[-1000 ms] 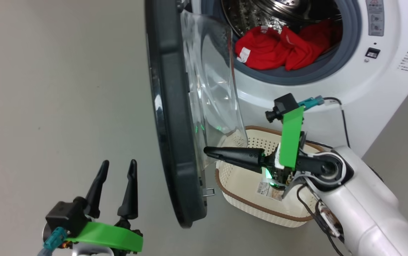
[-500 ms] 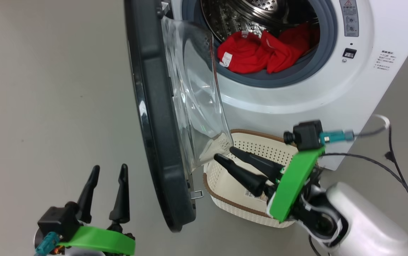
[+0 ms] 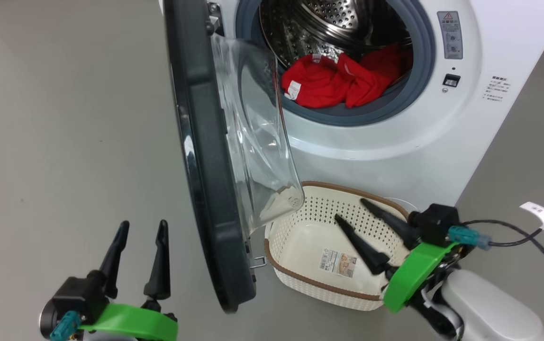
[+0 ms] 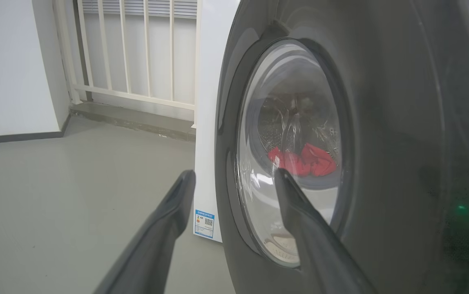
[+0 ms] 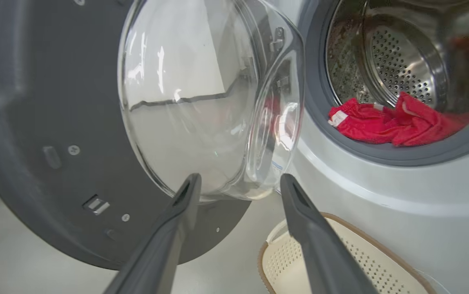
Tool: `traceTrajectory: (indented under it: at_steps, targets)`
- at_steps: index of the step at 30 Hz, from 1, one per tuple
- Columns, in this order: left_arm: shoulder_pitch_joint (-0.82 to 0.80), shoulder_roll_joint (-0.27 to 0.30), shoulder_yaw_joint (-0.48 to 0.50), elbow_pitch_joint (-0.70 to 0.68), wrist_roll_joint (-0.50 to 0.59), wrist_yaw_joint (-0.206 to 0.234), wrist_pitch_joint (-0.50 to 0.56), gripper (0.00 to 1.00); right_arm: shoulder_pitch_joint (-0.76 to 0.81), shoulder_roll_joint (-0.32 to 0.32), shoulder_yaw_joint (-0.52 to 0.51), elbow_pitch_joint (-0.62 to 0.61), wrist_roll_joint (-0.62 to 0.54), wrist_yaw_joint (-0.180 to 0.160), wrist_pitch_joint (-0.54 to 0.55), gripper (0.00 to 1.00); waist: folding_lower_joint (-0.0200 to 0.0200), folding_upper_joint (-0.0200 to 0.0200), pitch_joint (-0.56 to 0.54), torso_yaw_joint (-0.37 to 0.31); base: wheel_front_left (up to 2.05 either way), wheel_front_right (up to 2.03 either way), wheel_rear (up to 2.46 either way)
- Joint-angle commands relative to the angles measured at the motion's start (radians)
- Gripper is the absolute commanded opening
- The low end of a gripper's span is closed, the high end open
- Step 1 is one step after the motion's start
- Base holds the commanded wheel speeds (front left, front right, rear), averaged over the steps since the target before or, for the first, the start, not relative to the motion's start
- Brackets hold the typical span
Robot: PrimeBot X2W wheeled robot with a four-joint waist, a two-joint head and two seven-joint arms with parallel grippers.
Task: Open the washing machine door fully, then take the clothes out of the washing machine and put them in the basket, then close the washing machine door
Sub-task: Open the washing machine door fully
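Lower left: the left hand (image 3: 142, 225) hangs above the grey floor (image 3: 63, 118), fingers spread wide and holding nothing. In the left wrist view they point at the outer face of the door.

Centre left: the washing machine door (image 3: 205, 189) stands swung out from the washing machine (image 3: 395, 137), seen nearly edge-on from the head. Its clear glass bowl (image 3: 253, 142) bulges towards the right.

Centre, above: the clothes (image 3: 333, 83), a red heap with a small white tag, lie at the bottom of the steel drum (image 3: 329, 23), against the grey gasket (image 3: 395, 94).

Centre, below: the basket (image 3: 300, 241) sits on the floor just in front of the machine, beside the door's lower edge. A paper label (image 3: 337, 263) shows on its bottom.

Lower right: the right hand (image 3: 351, 210) hovers over the basket's right side, fingers wide apart and gripping nothing, tips aimed towards the door glass.
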Motion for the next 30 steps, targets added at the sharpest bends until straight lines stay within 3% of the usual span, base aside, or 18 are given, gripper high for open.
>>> traceTrajectory:
  at_steps: [1,7,15,22,30]
  targets:
    - [0.001,0.018,0.037,-0.029,0.008,0.000,-0.008,1.00,0.012,0.010,-0.020,-0.007,-0.040,0.003,-0.013,1.00,0.0000,-0.0001,-0.004,-0.003,0.00,0.00,0.00]
    - [0.013,0.018,0.041,-0.040,0.007,0.001,-0.008,1.00,0.111,0.090,-0.269,-0.039,-0.296,0.003,-0.014,1.00,0.0000,-0.0001,-0.011,-0.009,0.00,0.00,0.00]
    - [0.021,0.018,0.036,-0.043,0.002,0.003,-0.008,1.00,0.252,0.204,-0.501,-0.157,-0.522,0.003,-0.015,1.00,0.0000,-0.0001,-0.022,-0.009,0.00,0.00,0.00]
    - [0.029,0.018,0.029,-0.046,-0.001,0.006,-0.008,1.00,0.335,0.246,-0.563,-0.218,-0.607,0.003,-0.015,1.00,0.0000,-0.0001,-0.029,-0.012,0.00,0.00,0.00]
    - [0.035,0.018,0.029,-0.042,-0.007,0.006,-0.008,1.00,0.357,0.255,-0.553,-0.217,-0.635,0.003,-0.015,1.00,0.0000,-0.0001,-0.033,-0.016,0.00,0.00,0.00]
